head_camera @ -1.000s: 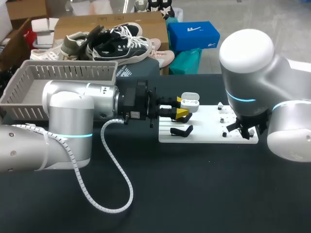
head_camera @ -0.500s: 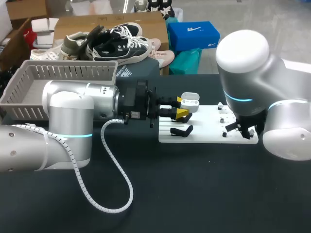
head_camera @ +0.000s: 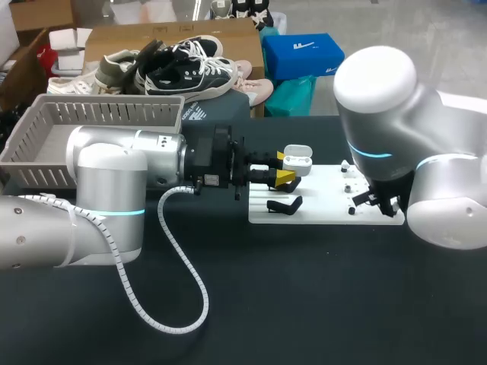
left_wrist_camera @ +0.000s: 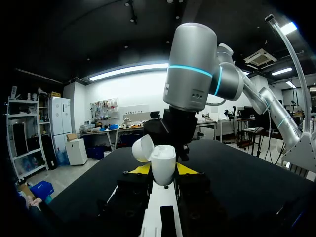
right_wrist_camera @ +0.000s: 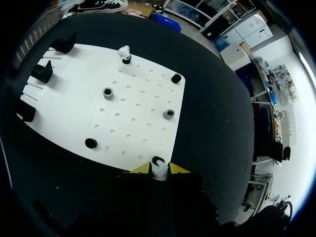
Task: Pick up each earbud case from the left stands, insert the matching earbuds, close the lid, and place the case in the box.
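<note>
My left gripper [head_camera: 283,172] is shut on a white earbud case [head_camera: 297,159] with its lid open, held just above the left end of the white board [head_camera: 327,199]. In the left wrist view the case [left_wrist_camera: 163,165] stands upright between the yellow tips of the left gripper [left_wrist_camera: 163,171], lid [left_wrist_camera: 141,148] tipped back. My right gripper [head_camera: 378,202] hangs over the board's right edge. From the right wrist, the right gripper [right_wrist_camera: 159,170] has both tips against a white earbud [right_wrist_camera: 159,172] beside a black holder [right_wrist_camera: 158,160]. Another earbud [right_wrist_camera: 124,51] sits on a far holder.
Black case stands [head_camera: 284,205] sit on the board's left part, also seen as stands [right_wrist_camera: 42,71] from the right wrist. Several small round holders [right_wrist_camera: 107,92] dot the board. A grey basket [head_camera: 91,122] stands at the back left. A white coiled cable [head_camera: 185,268] loops over the table.
The right arm has shifted slightly left over the board's right edge, and its fingers have closed in. The left arm and the case have not moved.
</note>
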You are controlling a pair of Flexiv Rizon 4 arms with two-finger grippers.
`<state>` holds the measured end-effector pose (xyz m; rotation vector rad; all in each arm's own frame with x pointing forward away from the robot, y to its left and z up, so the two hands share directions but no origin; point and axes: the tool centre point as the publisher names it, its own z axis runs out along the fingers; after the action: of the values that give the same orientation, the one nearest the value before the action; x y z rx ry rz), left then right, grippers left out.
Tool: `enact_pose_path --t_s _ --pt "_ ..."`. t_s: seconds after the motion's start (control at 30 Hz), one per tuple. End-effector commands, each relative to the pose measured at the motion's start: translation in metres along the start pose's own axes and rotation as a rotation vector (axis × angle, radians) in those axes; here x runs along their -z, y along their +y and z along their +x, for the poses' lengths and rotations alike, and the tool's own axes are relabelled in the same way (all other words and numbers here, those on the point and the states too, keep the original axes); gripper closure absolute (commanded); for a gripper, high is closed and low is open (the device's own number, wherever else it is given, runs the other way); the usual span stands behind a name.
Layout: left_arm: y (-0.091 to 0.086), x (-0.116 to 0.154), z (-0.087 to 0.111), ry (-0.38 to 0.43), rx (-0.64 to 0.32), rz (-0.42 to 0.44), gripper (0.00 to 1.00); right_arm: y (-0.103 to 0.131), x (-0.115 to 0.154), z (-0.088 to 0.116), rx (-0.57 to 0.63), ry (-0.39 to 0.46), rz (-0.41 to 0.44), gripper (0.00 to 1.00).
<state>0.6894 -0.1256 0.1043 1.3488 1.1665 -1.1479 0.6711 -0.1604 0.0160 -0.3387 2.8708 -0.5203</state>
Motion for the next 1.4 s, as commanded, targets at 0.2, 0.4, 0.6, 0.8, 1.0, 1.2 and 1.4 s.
enact_pose_path --t_s 0.2,0.4,0.6,0.8,1.0,1.2,1.4 --pt "0.001 0.000 0.001 -0.002 -0.001 0.001 1.00 -0.003 0.023 0.007 -0.015 -0.027 0.013 1.00" --pt "0.001 0.000 0.001 -0.002 -0.001 0.001 1.00 -0.008 0.063 0.013 -0.023 -0.071 0.019 1.00" --pt "0.001 0.000 0.001 -0.002 -0.001 0.001 1.00 -0.001 0.123 0.008 -0.006 -0.133 0.012 1.00" --pt "0.001 0.000 0.001 -0.002 -0.001 0.001 1.00 0.025 0.174 -0.008 -0.002 -0.166 -0.093 1.00" --pt "0.001 0.000 0.001 -0.002 -0.001 0.001 1.00 0.059 0.197 -0.025 0.026 -0.162 -0.129 1.00" --pt "0.001 0.000 0.001 -0.002 -0.001 0.001 1.00 0.085 0.203 -0.035 0.052 -0.093 -0.101 1.00" --pt "0.001 0.000 0.001 -0.002 -0.001 0.001 1.00 0.104 0.206 -0.041 0.016 -0.068 -0.092 1.00"
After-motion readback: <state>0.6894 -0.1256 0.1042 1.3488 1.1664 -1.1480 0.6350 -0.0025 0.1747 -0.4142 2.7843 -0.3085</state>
